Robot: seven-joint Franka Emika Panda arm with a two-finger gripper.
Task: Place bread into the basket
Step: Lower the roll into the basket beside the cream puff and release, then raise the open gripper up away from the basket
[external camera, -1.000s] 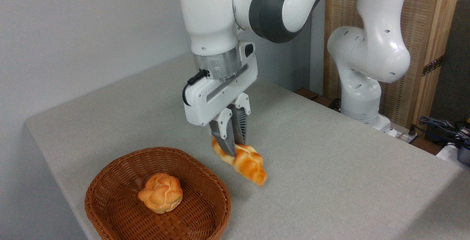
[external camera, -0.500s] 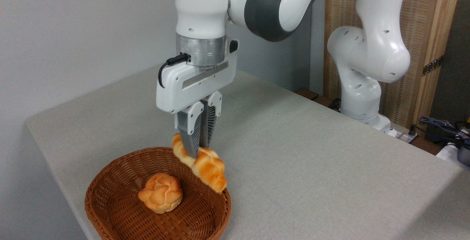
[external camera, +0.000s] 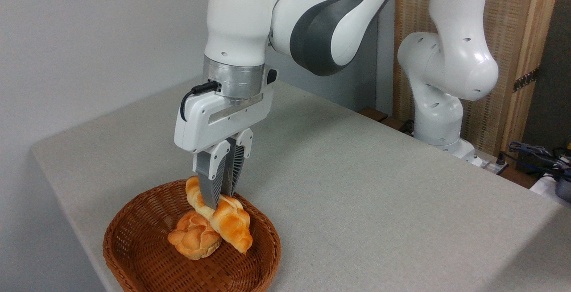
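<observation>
Hand holds bread over basket.

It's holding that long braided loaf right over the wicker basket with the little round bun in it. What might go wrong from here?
Two things, probably. The gripper is starting to open on the golden braided loaf, whose pointed end hangs right beside the small round knotted bun; lowering further could shove or squash that bun. Also, the brown woven wicker basket is shallow, so a loaf released at a tilt might roll toward its rim.
</observation>
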